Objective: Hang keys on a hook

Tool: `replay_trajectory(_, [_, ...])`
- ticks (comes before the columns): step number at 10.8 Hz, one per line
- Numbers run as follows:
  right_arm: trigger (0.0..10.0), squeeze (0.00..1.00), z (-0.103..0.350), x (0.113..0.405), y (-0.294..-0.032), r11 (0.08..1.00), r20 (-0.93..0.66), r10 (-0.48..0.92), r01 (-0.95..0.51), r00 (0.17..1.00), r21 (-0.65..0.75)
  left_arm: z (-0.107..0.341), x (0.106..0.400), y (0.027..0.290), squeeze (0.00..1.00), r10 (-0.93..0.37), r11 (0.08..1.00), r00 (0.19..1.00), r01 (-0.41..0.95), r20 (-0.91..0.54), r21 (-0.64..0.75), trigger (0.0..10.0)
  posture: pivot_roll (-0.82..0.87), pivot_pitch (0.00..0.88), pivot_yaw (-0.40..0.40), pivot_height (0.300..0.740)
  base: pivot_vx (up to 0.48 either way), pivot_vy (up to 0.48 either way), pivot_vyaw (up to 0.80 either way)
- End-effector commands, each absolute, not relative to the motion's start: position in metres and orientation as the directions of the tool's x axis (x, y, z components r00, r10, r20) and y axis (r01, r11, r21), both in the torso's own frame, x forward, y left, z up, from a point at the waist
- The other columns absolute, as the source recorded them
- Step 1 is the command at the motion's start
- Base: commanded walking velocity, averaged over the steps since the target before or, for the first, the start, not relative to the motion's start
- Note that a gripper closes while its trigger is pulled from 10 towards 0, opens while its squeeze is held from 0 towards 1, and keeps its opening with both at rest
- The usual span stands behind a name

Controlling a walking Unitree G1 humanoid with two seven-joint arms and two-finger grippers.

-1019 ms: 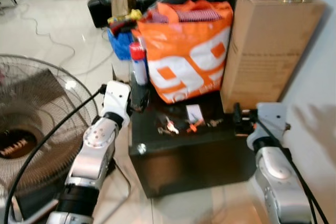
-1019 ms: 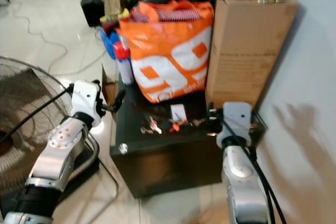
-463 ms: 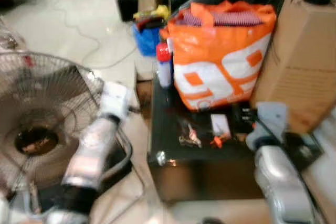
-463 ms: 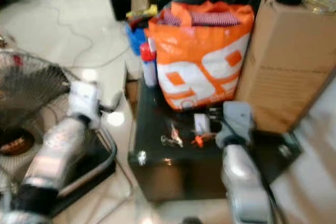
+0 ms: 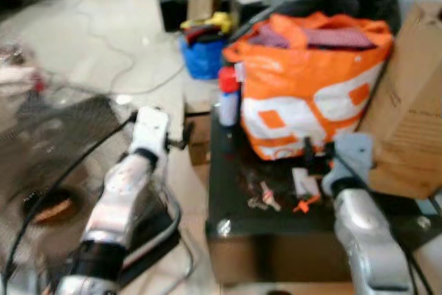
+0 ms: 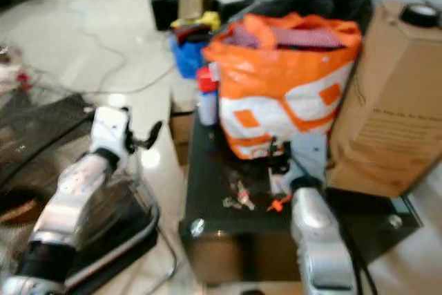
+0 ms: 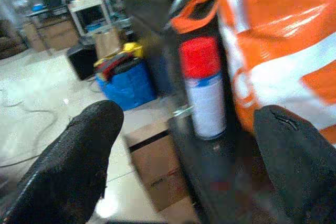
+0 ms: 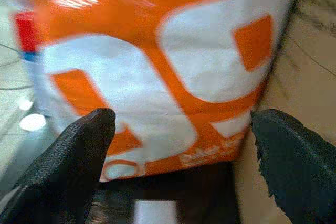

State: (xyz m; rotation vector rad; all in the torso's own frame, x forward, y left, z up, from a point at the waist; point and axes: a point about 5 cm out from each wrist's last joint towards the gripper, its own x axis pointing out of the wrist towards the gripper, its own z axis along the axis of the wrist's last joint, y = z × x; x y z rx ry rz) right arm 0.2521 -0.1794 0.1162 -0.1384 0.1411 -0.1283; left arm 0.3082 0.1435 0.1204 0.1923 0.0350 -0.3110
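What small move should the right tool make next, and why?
Probably lower the right tool toward the keys. Its fingers are open, facing the orange bag, and the keys lie untouched on the black table, ahead and to its left.

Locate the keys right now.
The keys lie on the black table, near its front edge, in front of the orange bag and left of the white card; the right gripper hovers high above the table, short of the card.
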Motion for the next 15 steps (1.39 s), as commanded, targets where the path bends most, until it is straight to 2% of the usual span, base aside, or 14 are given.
replay_trajectory(1, [10.0, 0.0, 0.117, 0.254, -0.18, 0.985, -0.126, -0.132, 0.116, 0.983, -0.129, 0.121, 0.309, 0.147, 0.03, -0.299, 0.928, 0.952, 0.307, -0.071, 0.21, 10.0, -0.2, 0.0, 0.056, 0.74, 0.315, 0.0, 0.0])
replay_trajectory(3, [10.0, 0.0, 0.109, 0.257, -0.184, 0.985, -0.191, -0.147, 0.126, 0.97, -0.119, 0.119, 0.311, 0.145, 0.0, -0.332, 0.913, 0.94, 0.342, -0.083, 0.223, 10.0, -0.2, 0.0, 0.044, 0.74, 0.0, 0.0, 0.0])
replay_trajectory(4, [10.0, 0.12, 0.106, 0.258, -0.187, 0.98, -0.218, -0.16, 0.13, 0.963, -0.148, 0.117, 0.313, 0.142, 0.0, -0.387, 0.886, 0.917, 0.399, -0.098, 0.235, 10.0, -0.2, 0.0, 0.033, 0.74, 0.0, 0.0, 0.0])
replay_trajectory(5, [10.0, 1.0, 0.106, 0.259, -0.188, 0.981, -0.214, -0.156, 0.126, 0.964, -0.145, 0.116, 0.314, 0.138, 0.0, -0.425, 0.866, 0.899, 0.437, -0.105, 0.243, 10.0, -0.2, 0.0, 0.036, 0.74, 0.0, 0.0, 0.0])
replay_trajectory(8, [10.0, 1.0, 0.114, 0.259, -0.183, 0.984, -0.141, -0.091, 0.068, 0.986, -0.162, 0.109, 0.313, 0.142, 0.0, -0.369, 0.9, 0.924, 0.383, -0.102, 0.208, 10.0, -0.21, 0.0, 0.029, 0.74, 0.0, 0.0, 0.0])
replay_trajectory(10, [10.0, 1.0, 0.118, 0.259, -0.178, 0.991, -0.111, -0.057, 0.043, 0.992, -0.126, 0.113, 0.314, 0.141, 0.01, -0.361, 0.91, 0.93, 0.368, -0.072, 0.188, 10.0, -0.21, 0.0, 0.025, 0.74, 0.0, 0.0, 0.0])
replay_trajectory(15, [10.0, 1.0, 0.116, 0.256, -0.175, 0.991, -0.104, -0.081, 0.069, 0.991, -0.111, 0.113, 0.312, 0.144, 0.01, -0.342, 0.92, 0.938, 0.347, -0.06, 0.179, 10.0, -0.2, 0.0, 0.041, 0.74, 0.0, -0.285, 0.0])
